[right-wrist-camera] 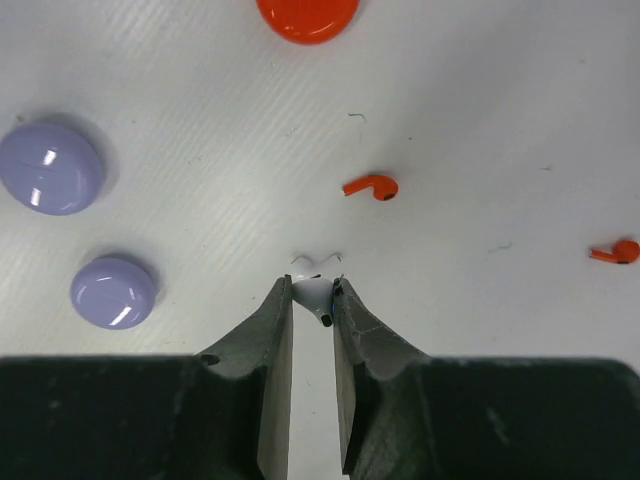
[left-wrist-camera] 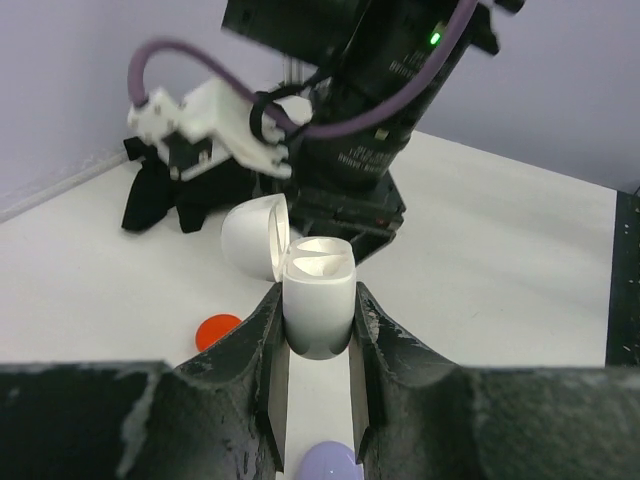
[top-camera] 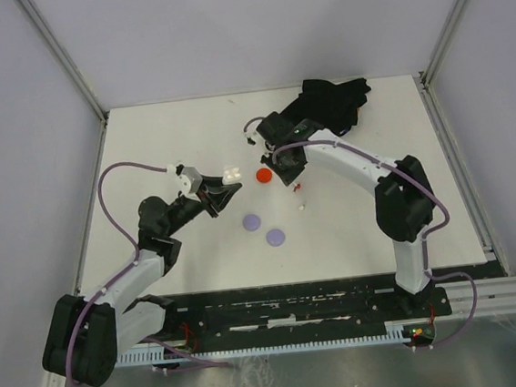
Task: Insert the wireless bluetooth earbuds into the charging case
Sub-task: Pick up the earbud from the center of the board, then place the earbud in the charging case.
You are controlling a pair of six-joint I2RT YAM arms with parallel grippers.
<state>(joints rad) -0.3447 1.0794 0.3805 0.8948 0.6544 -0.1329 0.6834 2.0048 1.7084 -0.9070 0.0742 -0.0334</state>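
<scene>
Surroundings: a crumpled black cloth [top-camera: 331, 99] lies at the 12 o'clock end of the white table [top-camera: 144, 149], behind the right arm.
Discs: a glossy red round disc [top-camera: 263, 175] sits between the two grippers. A lavender round disc [top-camera: 252, 221] and a second lavender disc [top-camera: 275, 238] lie toward 6 o'clock of it, near each other but apart.
Loose buds: in the right wrist view, one tiny red stemmed earbud [right-wrist-camera: 372, 187] lies on the table at 1 o'clock of the fingertips. Another red earbud [right-wrist-camera: 615, 252] lies far out at 3 o'clock, well apart from the first.
In the way: seen from the left wrist, the right arm's dark wrist housing [left-wrist-camera: 370, 90] fills 12 o'clock just behind the case.
Container: the white rounded plastic charging case [left-wrist-camera: 318, 310] stands upright, its hinged lid [left-wrist-camera: 255, 240] swung open toward 10 o'clock. Two pale wells show at its top; whether anything sits in them cannot be told.
Left gripper [left-wrist-camera: 318, 300]: pressed against both sides of the case's lower body, clamping it.
Right gripper [right-wrist-camera: 312, 296]: almost closed, pinching a tiny white stemmed earbud [right-wrist-camera: 313, 290] at its very tips, over the table and well apart from the case.
</scene>
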